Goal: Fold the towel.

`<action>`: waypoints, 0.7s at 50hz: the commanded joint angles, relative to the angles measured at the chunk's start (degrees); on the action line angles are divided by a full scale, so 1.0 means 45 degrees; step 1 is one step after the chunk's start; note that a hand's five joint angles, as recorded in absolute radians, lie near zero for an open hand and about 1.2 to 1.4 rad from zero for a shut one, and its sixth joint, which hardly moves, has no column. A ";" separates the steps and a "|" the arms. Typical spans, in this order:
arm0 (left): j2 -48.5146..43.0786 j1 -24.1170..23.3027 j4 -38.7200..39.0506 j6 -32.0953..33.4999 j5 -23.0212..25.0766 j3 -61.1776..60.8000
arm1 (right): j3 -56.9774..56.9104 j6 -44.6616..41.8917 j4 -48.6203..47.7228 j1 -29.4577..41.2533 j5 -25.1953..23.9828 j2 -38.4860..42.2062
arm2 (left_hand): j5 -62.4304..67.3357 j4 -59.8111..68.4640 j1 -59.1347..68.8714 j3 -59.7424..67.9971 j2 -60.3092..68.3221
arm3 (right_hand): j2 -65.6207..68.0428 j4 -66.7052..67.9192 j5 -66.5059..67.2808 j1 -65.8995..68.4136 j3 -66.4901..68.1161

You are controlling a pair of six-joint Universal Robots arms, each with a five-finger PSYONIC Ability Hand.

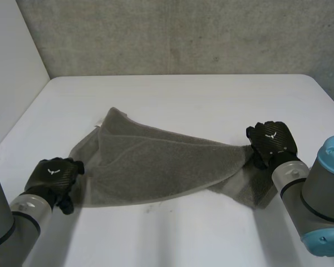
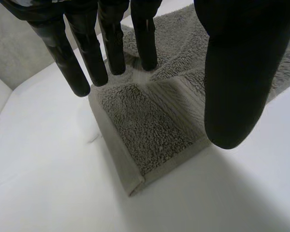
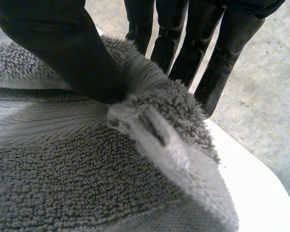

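My right hand [image 1: 273, 143] pinches the towel [image 1: 156, 164] at its three-o'clock corner for folding; my left hand [image 1: 53, 175], fingers straight and apart, hovers at eight o'clock, likely to pin it.

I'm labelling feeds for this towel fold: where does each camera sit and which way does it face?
Head view: between and behind the arms, looking down on table, towel, both arms, left hand and right hand.
Left wrist view: on the left wrist, facing along its straight fingers to a towel corner.
Right wrist view: on the right wrist, facing the towel edge its hand pinches.
Both wrist views share the towel.
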 commanded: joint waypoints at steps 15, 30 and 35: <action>-0.2346 0.0005 0.1488 0.0062 0.0690 0.1050 | 0.0240 -0.0079 0.0048 0.0019 -0.0008 -0.0033 | 0.1240 0.1240 0.1204 0.1252 0.1238 | 0.2868 0.2645 0.3232 0.5506 0.2789; -0.3282 -0.0288 0.1566 0.0043 0.0690 0.1499 | 0.0260 -0.0079 0.0048 0.0097 -0.0028 -0.0013 | 0.5637 0.5637 0.5600 0.5648 0.5635 | 0.2868 0.2645 0.3232 0.5506 0.2789; -0.3264 -0.0288 0.2152 0.0043 0.0651 0.1519 | 0.0240 -0.0118 0.0048 0.0097 0.0011 -0.0033 | 1.2038 1.2038 1.2001 1.2049 1.2036 | 0.2868 0.2645 0.3232 0.5506 0.2789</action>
